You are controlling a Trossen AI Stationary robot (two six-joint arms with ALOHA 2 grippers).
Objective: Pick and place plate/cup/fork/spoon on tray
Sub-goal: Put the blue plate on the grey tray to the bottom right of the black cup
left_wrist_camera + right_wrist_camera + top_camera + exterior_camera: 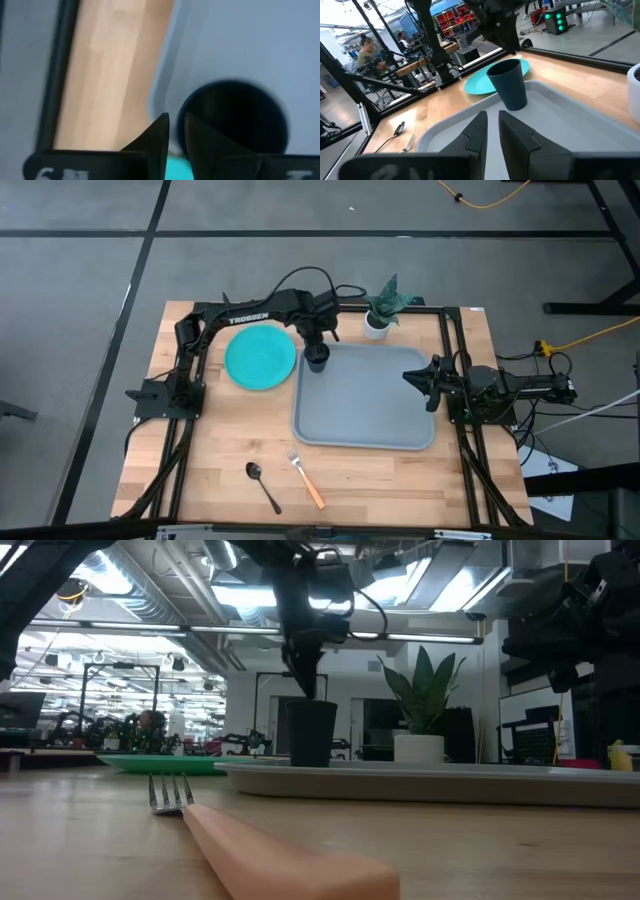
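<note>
The black cup stands upright on its base in the far left corner of the grey-blue tray. My left gripper hangs just above the cup's rim, pointing steeply down. Its fingers stand a narrow gap apart, with nothing between them. The teal plate lies flat on the table left of the tray. The spoon and the tan-handled fork lie near the table's front edge. My right gripper waits at the tray's right side, level, its fingers a narrow gap apart.
A white pot with a green plant stands just beyond the tray's far edge, right of the left gripper. The rest of the tray bed is bare. Dark frame rails run along the table's left and right sides.
</note>
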